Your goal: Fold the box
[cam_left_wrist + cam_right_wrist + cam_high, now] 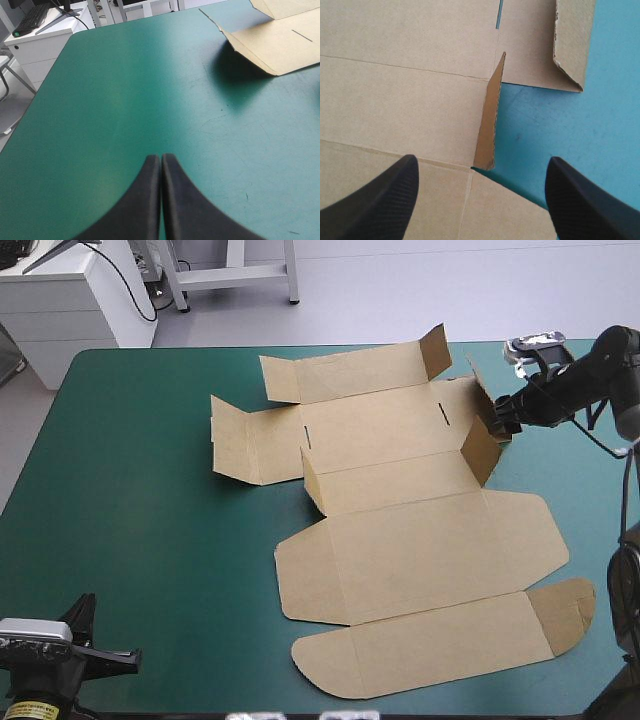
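The brown box (400,540) lies mostly flat in the middle and right of the table. Its far wall and right end wall are raised, and the lid panels are spread toward the near edge. My right gripper (500,416) is at the raised right end wall. In the right wrist view it (481,161) is open above the board (405,90), with an upright flap (489,115) standing between its fingers. My left gripper (100,642) rests at the table's near left corner, far from the box. It (160,158) is shut on nothing, and a corner of the box (280,40) lies well ahead of it.
The teal-green cover (130,490) shows wide to the left of the box. A white cabinet (70,290) stands beyond the far left corner. The box's near flap (440,645) reaches close to the table's near edge.
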